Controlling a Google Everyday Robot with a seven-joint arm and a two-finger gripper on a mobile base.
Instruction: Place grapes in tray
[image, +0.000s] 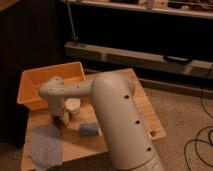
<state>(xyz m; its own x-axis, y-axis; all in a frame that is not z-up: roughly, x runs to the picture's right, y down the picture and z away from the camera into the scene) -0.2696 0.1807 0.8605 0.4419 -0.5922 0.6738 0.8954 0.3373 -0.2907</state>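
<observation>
Cloth (47, 145), sponge (89, 130), wht cup (74, 106) on tbl (145, 107)

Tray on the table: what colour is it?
Plain yellow-orange tray, clearest in the camera view. The tool is down at the table just in front of it.

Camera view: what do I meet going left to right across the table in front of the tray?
First the blue-grey cloth, then the hand, low in front of the tray, then the white cup, then the small blue object.

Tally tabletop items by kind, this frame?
Containers: 2 (yellow-orange plastic tray, white cup)
Cloths: 1 (blue-grey cloth)
Blocks: 1 (small blue block)
Total: 4
Gripper is down left of the cup; grapes not discernible.
</observation>
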